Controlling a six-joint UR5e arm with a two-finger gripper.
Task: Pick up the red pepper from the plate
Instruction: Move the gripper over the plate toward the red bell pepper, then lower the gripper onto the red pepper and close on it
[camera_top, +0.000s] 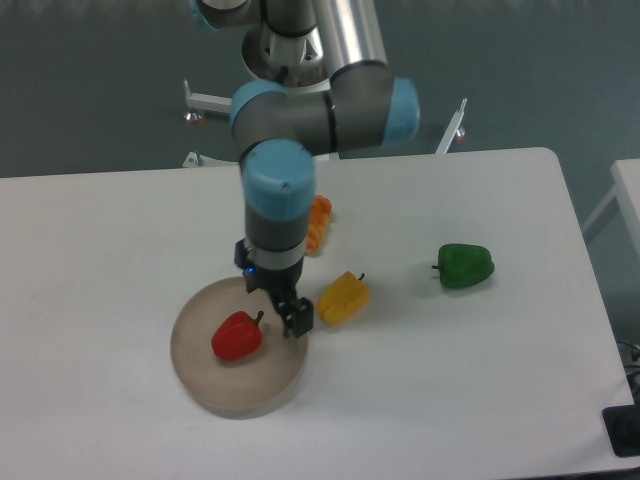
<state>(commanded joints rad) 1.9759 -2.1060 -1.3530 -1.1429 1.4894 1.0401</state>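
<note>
Red pepper (237, 337) on plate (215, 385) | gripper (296, 320) just beside

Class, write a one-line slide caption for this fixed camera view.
Gripper over the plate beside the red pepper, which is not yet grasped.

Four peppers: red pepper (236, 337), yellow (343, 298), green (465, 266), partly hidden orange (319, 220); one plate (240, 395).
</note>
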